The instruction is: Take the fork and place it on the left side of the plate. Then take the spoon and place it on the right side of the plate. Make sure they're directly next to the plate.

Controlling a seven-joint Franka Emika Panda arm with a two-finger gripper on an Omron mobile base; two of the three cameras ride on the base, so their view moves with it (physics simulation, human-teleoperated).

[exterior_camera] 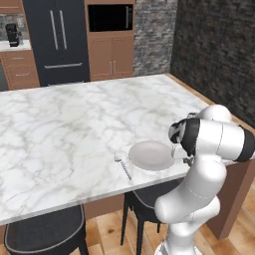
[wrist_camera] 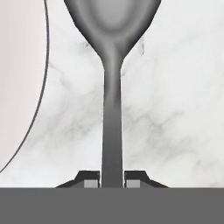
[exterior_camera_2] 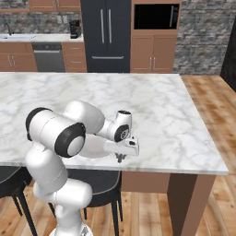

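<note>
The spoon is dark grey metal with a smooth oval bowl and a narrow straight handle, and the end effector is closed on this handle, with one dark fingertip at each side. In the hand view the spoon is over the white marble with grey veins, and the curved edge of the plate is just beside it, not touching. The plate is round, shallow and off-white with a slightly raised rim, and it lies near the front edge of the counter. The fork, thin and pale silver, lies on the counter just beside the plate's left side. The white arm is bent forward low over the counter edge, with the hand pointing down at the right of the plate; the end effector is close to the marble. Behind the counter there are a dark fridge, wooden cabinets and a stone wall. Dark stools stand under the counter on a wooden floor.
</note>
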